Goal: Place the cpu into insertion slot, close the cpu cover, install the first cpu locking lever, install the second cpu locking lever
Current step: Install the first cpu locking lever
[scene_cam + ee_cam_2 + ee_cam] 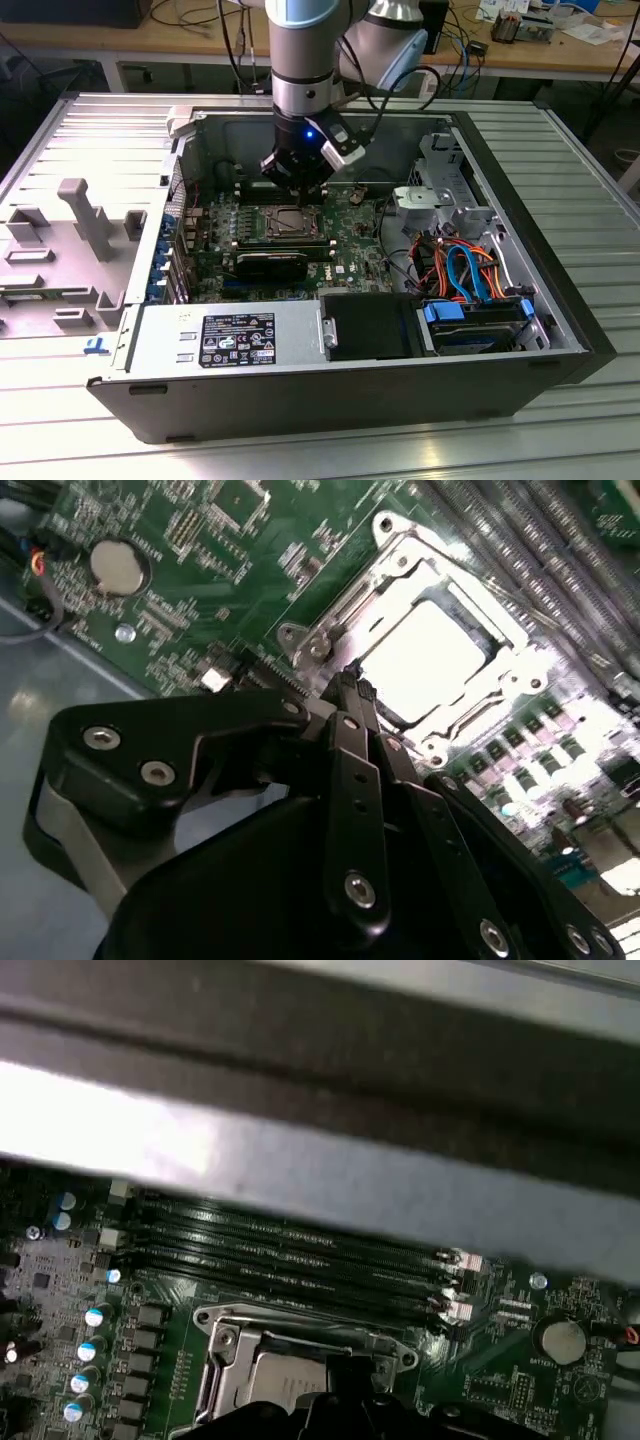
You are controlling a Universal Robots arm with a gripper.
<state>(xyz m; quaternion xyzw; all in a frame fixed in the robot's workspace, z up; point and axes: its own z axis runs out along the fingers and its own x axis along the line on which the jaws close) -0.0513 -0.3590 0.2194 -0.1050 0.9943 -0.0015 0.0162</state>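
The cpu (430, 655) lies flat in the insertion slot (258, 228), its silvery top glaring in both wrist views (280, 1380). The cpu cover (360, 590) is down around it, a silvery frame (300, 1325) with the chip showing through its window. My gripper (350, 685) hangs just above the slot's edge, its black fingers (345, 735) shut together with nothing between them. In the exterior view the gripper (298, 185) stands over the far side of the slot inside the open computer case. The locking levers cannot be made out.
A long black block (272, 262) lies on the board in front of the slot. Memory slots (300, 1250) run beside it, and a coin battery (118, 567) sits nearby. The power supply (230, 340) and cabled drives (470, 280) fill the case's near side. A grey fixture (85, 215) stands outside.
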